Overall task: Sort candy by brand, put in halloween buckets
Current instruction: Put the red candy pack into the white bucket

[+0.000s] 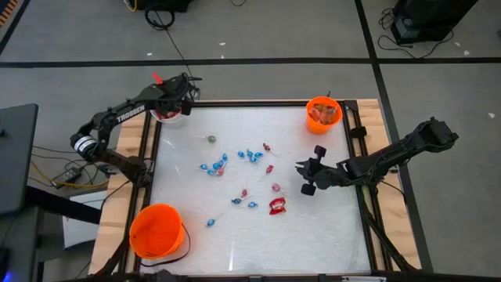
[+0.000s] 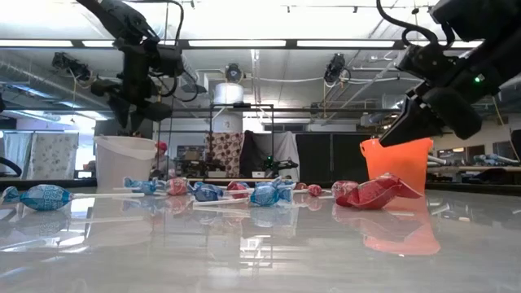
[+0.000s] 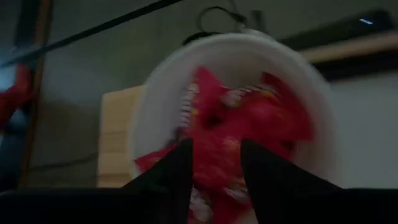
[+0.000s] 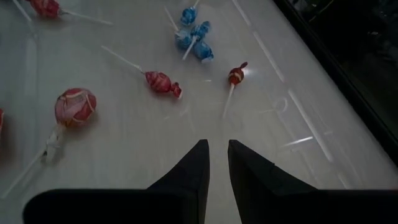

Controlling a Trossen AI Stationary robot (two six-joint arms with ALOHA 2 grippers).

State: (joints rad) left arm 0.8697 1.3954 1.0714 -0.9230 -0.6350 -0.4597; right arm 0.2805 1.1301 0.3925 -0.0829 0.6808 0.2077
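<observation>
Left gripper (image 3: 214, 165): above the white bucket (image 1: 170, 115) at the table's far left corner, fingers apart, holding nothing; red packets (image 3: 249, 124) lie inside.
Right gripper (image 4: 214, 163): over the table's right side, fingers narrowly parted, empty.
Candy (image 1: 235, 168): scattered mid-table.
Orange buckets: one far right (image 1: 322, 114), one near left (image 1: 156, 231).

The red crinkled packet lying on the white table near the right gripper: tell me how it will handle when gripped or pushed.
The red crinkled packet looks floppy: its puffed, creased film would probably buckle between fingers. It seems light for its size, so a push would likely slide it across the glossy white table instead of tipping. Being flat-sided with no stick, it is unlikely to roll.
</observation>
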